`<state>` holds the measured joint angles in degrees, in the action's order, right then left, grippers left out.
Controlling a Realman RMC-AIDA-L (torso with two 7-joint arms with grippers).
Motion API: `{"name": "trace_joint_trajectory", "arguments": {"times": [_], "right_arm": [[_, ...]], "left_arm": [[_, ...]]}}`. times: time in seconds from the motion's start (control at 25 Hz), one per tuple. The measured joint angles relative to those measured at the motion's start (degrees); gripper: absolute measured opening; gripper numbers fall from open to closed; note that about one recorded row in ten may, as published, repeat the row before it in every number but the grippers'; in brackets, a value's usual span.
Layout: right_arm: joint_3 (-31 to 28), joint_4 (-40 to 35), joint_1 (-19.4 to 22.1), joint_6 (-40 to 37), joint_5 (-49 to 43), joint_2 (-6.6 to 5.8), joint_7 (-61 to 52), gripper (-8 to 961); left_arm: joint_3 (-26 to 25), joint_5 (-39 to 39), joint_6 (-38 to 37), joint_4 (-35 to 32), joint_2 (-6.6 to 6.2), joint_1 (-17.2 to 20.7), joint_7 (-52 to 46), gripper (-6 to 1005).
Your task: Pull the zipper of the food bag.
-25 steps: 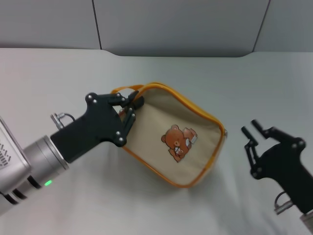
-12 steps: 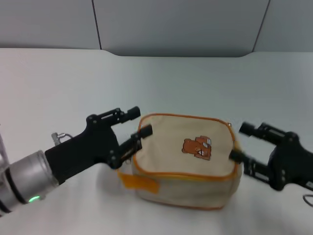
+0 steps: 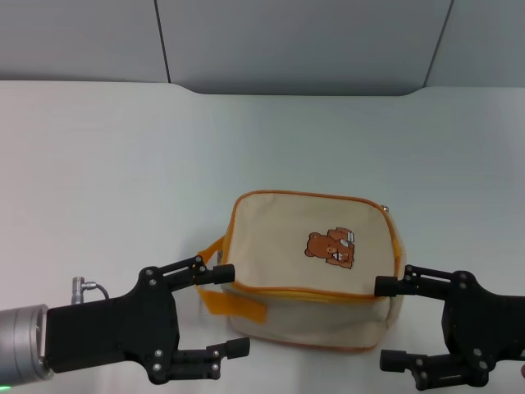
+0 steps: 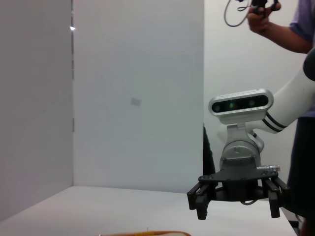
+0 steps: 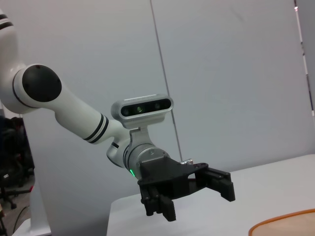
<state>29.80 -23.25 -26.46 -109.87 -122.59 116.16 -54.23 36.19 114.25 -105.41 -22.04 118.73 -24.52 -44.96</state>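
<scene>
**Both grippers drawn back, bag upright between them**

In the head view the left gripper (image 3: 220, 312) sits at the lower left of the frame, its fingers (image 3: 215, 273) released and spread wide, one pointing at the orange loop strap (image 3: 232, 303) and the other lower, near the frame's bottom edge; neither is seen gripping anything. In the centre the food bag (image 3: 312, 267) stands on the white table (image 3: 123, 156) with its bear patch (image 3: 332, 247) facing up and the zipper (image 3: 308, 293) running as a thin orange line along the front rim. A small silvery pull tab (image 3: 385, 208) shows at the bag's upper right corner. At the lower right the right gripper (image 3: 392, 322) is likewise released, fingers spread, just beside the bag's right end.

The wrist views add what the head view lacks: the left wrist view shows the right gripper (image 4: 235, 202) head-on with open fingers, and only a sliver of the bag's orange rim (image 4: 147, 233) at the bottom edge. The right wrist view shows the left gripper (image 5: 189, 194) open, and a curve of orange rim (image 5: 280, 222) at the lower right.

Half a second ago the left fingers were at the bag's left end and the right gripper pressed against its right end; both have since pulled back toward the bottom of the frame. The bag has barely moved.
</scene>
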Motion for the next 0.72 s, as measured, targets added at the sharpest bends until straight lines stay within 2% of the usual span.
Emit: {"name": "trace_joint_trajectory", "arguments": {"times": [0.08,0.32,0.72], "right_arm": [[0.01,-0.04,-0.1,0.16,-0.04,0.01,-0.03,841],[0.06,-0.13,-0.17,0.19,-0.11,0.19,-0.05,849],[-0.4,-0.51,0.1,0.72,0.01,0.5,0.25,849]], "left_arm": [[0.0,-0.01,0.0,0.02,0.0,0.21,-0.15,773],[0.46,0.2,-0.52,-0.13,-0.07,0.99,-0.3,834],[0.28,0.01,-0.17,-0.23,-0.07,1.15,-0.26,827]]}}
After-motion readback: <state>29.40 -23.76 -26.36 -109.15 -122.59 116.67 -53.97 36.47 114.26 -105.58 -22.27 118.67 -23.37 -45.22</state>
